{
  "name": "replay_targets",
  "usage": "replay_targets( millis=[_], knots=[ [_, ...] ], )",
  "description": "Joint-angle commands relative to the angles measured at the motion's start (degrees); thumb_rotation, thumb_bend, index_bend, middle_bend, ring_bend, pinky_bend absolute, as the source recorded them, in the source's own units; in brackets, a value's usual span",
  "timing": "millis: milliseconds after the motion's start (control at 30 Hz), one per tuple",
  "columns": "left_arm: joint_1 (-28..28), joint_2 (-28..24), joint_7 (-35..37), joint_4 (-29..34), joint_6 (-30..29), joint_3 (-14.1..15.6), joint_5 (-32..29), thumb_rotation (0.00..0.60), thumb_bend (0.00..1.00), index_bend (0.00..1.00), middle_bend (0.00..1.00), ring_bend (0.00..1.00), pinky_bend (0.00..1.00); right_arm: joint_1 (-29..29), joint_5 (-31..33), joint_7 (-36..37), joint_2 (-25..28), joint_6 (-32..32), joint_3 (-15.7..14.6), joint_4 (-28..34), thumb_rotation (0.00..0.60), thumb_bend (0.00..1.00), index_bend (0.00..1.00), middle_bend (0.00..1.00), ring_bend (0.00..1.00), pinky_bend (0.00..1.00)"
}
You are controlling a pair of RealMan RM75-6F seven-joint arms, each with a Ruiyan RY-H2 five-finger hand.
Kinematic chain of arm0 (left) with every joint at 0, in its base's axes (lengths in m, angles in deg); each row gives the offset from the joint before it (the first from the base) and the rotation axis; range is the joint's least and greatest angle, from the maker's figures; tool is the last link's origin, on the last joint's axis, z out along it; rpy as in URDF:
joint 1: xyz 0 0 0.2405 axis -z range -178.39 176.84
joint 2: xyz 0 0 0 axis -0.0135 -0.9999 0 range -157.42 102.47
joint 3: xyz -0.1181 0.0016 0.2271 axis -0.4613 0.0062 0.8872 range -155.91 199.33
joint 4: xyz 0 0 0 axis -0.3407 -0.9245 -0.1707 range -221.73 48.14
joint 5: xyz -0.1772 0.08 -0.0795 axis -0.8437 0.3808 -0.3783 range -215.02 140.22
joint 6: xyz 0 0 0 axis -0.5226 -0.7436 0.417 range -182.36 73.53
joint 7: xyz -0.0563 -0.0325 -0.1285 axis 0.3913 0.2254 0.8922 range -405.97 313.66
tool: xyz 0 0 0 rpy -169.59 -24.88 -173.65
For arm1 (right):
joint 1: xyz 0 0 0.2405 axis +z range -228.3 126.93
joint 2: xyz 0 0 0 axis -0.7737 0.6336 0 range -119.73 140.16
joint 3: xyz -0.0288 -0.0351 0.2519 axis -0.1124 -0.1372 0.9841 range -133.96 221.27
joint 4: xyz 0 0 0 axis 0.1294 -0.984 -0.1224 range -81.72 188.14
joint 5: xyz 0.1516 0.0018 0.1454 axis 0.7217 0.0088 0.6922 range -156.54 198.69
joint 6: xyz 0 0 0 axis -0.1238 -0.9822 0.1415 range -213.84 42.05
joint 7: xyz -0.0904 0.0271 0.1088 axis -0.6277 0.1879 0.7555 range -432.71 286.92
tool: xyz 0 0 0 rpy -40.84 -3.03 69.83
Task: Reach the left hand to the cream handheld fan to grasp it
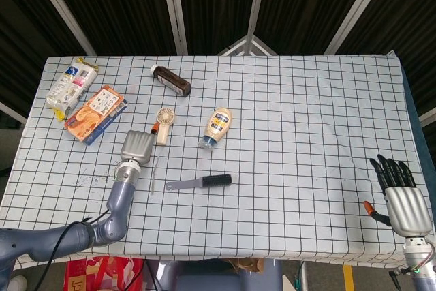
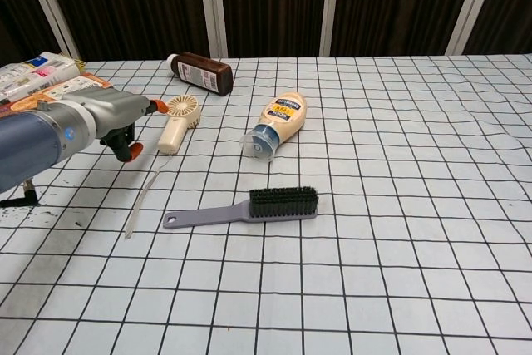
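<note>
cream fan, black-gridded white tablecloth, dark brown bottle

Head view: high, steep down. Chest view: low, near. Both share brush.

Lab: gridded tablecloth, metal frame struts, dark backdrop

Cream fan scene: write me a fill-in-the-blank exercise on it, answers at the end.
1. The left hand is just beside the cream handheld fan but does not yet ____ it.
2. The brush has ____ bristles.
3. The mayonnaise bottle is lying on its ____.
4. The right hand holds ____.

Answers: grip; black; side; nothing
</note>
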Motion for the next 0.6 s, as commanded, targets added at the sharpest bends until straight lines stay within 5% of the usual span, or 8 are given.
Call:
replay_targets(
  millis=[33, 600],
  knots=[
    [0.5, 0.4, 0.2, -0.8, 0.1, 0.2, -0.4, 0.600, 0.71, 0.03, 0.89, 0.78, 0.81, 0.0, 0.0, 0.0, 0.0, 0.0, 0.0, 0.0, 0.600, 0.28, 0.00, 0.00, 0.00, 0.00],
    [1.9, 1.8, 2.4, -1.9, 0.0, 1.8, -0.6, 0.600, 0.71, 0.02, 0.89, 0.78, 0.81, 0.0, 0.0, 0.0, 0.0, 0.0, -0.1, 0.0, 0.600, 0.28, 0.00, 0.00, 0.00, 0.00]
  ],
)
